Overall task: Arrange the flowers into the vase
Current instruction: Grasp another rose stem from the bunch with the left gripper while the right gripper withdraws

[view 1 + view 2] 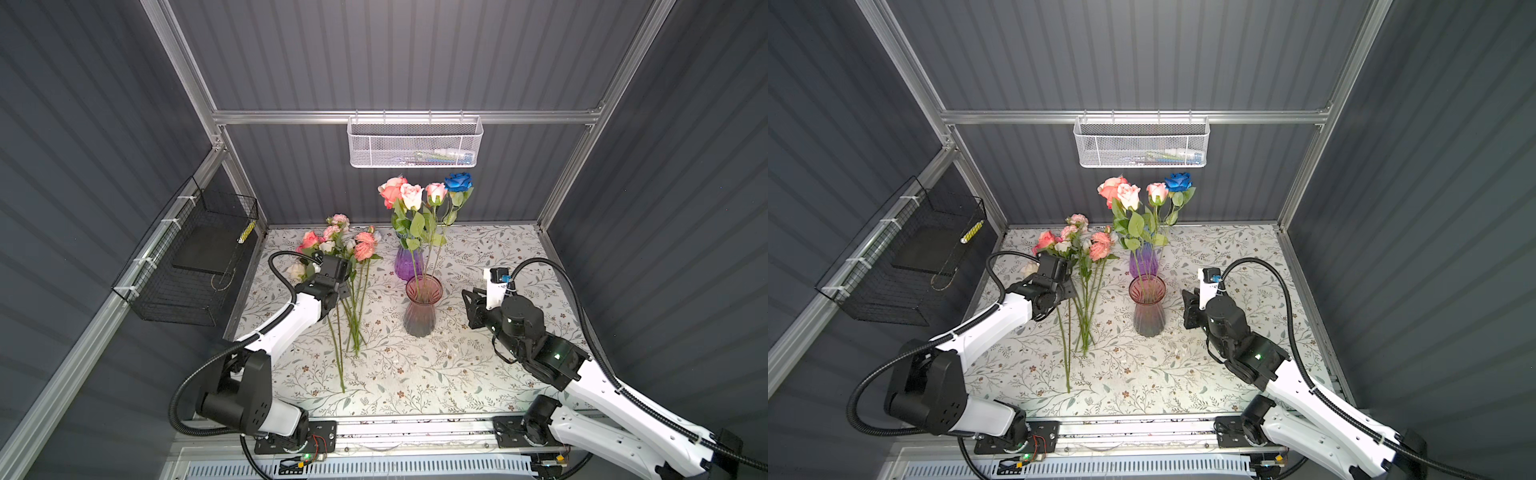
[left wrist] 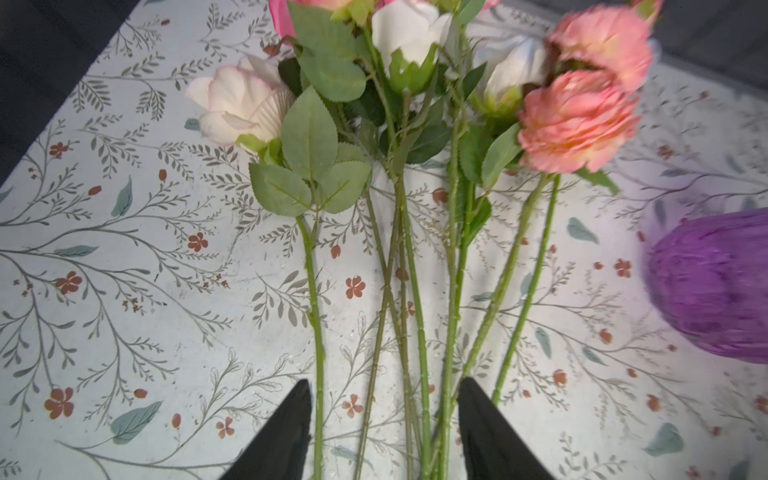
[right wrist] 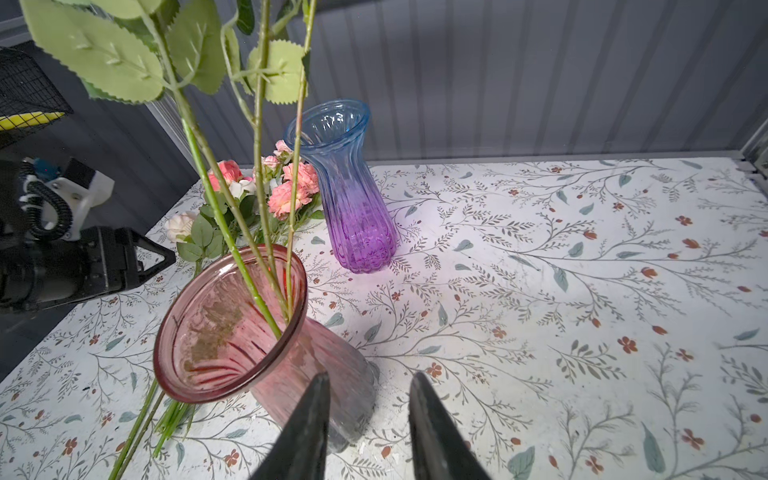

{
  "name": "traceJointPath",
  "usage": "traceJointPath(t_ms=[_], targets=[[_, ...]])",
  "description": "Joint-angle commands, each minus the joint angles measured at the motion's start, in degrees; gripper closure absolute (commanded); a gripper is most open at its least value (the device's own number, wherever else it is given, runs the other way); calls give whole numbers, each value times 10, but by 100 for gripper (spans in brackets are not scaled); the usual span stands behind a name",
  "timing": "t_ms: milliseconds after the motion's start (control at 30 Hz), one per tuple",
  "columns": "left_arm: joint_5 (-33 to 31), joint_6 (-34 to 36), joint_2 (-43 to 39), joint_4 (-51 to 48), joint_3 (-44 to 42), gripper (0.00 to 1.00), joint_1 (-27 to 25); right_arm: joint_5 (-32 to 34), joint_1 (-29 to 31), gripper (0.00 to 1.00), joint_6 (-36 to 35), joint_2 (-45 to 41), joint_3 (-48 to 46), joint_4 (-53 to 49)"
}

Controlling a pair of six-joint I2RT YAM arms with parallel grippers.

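The loose roses [image 2: 577, 120] lie fanned on the worktop [image 1: 478, 374], left of the pink vase [image 1: 422, 311], where a few upright roses [image 1: 411, 195] already stand. The left jaws hang half open astride several stems at once, gripping nothing. To my eye they should shift to single out one stem, low down and clear of the leaves, before closing. The right jaws sit partly open and empty just beside the pink vase; steadying it would probably help.
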Motion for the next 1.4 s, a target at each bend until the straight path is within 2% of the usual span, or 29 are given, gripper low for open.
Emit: traceJointPath(t_ms=[0,133,433,600,700,1033,1233,1367], targets=[[-3,36,57,-35,36,47,7,-11,-4,65,11,6,-10,16],[11,48,122,-44,71,51,7,-16,-7,65,15,10,-17,22],[3,63,197,-52,111,63,9,-30,-14,65,27,3,-35,26],[12,66,203,-41,94,69,9,-32,-18,65,30,0,-42,29],[21,69,205,-42,90,78,14,-36,-20,65,31,-1,-42,31],[79,77,213,-18,62,83,38,-47,-23,64,36,7,-39,37],[89,86,207,-22,68,96,39,-44,-23,64,37,2,-38,35],[113,82,176,-26,74,99,39,-41,-23,63,29,-2,-26,21]])
